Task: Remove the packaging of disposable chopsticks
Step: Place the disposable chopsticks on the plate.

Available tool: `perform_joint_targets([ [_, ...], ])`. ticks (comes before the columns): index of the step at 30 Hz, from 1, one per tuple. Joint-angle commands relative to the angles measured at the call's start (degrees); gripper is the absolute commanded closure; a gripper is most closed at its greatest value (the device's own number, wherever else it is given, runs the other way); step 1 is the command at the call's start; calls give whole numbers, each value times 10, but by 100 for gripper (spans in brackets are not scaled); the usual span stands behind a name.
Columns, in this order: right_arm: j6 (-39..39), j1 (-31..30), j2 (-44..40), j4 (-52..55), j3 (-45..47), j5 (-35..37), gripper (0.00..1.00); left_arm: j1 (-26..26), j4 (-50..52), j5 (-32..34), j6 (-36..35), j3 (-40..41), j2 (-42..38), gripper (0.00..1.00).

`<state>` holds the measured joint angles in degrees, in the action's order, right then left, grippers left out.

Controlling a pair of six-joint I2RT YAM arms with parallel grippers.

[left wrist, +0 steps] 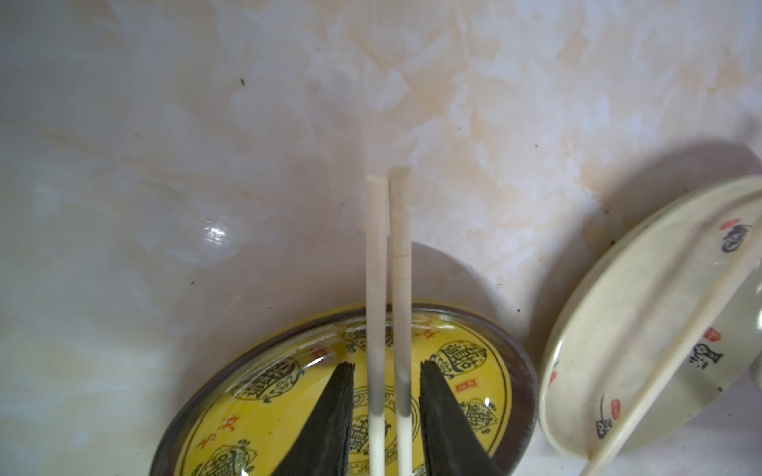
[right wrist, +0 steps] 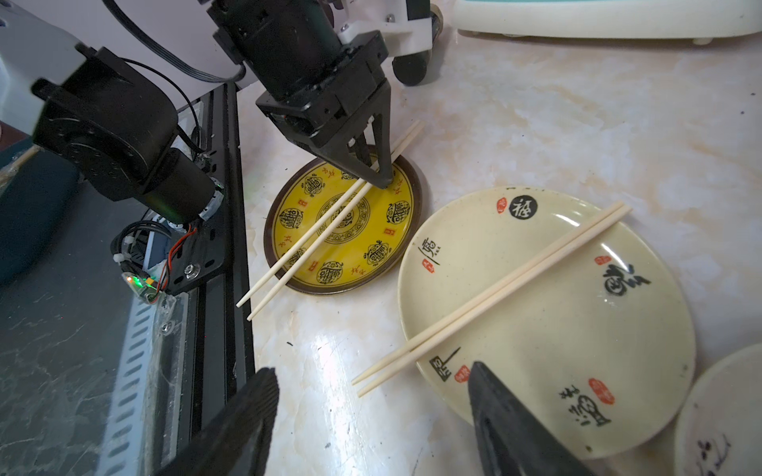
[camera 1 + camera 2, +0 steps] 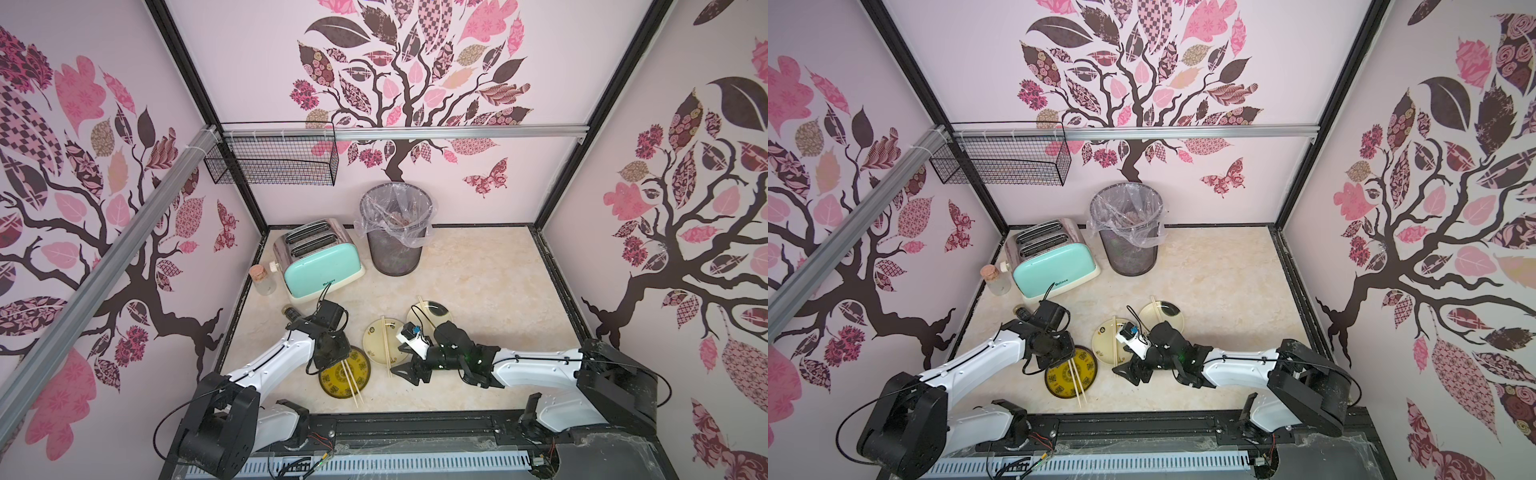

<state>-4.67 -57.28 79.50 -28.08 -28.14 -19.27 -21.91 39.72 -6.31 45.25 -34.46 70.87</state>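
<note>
Pale pink walls (image 3: 249, 62) printed with dark trees and pink leaves close in a marble-look tabletop (image 3: 478, 282). Nearest, a black rail (image 3: 415, 424) runs along the front edge and carries both arm bases. Just beyond it lies a yellow plate (image 3: 332, 384) with a bare pair of chopsticks (image 1: 377, 268) across it, the ends overhanging the rim at both sides. The left gripper (image 1: 387, 366) stands over this plate with its jaws apart, one on either side of the sticks, and a gap shows at each. Just beside it, to the right, a cream plate (image 2: 556, 329) bears a second pair (image 2: 495, 288), also unwrapped. The right gripper (image 2: 373, 369) hangs at that plate's near edge, jaws wide apart and holding nothing. Behind the right wrist, a third plate (image 3: 436, 309) carries a third pair (image 3: 422, 303). Farther back stand a mint toaster (image 3: 320, 266), a corked jar (image 3: 264, 280) and a mesh bin (image 3: 395, 253) with a clear liner (image 3: 374, 232). Long reddish-brown shapes (image 3: 397, 218) lie inside the bin, too blurred to name. A wire basket (image 3: 274, 162) hangs on the back wall.
</note>
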Motion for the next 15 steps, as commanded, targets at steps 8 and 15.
perform_joint_targets([
  [8, 6, -4, -6, 6, -22, 5, 24, -3, -7, -3, 7, 9, -7, 79],
  [15, 7, -5, -7, 7, -22, 5, 24, -2, -7, -3, 7, 6, -5, 82],
])
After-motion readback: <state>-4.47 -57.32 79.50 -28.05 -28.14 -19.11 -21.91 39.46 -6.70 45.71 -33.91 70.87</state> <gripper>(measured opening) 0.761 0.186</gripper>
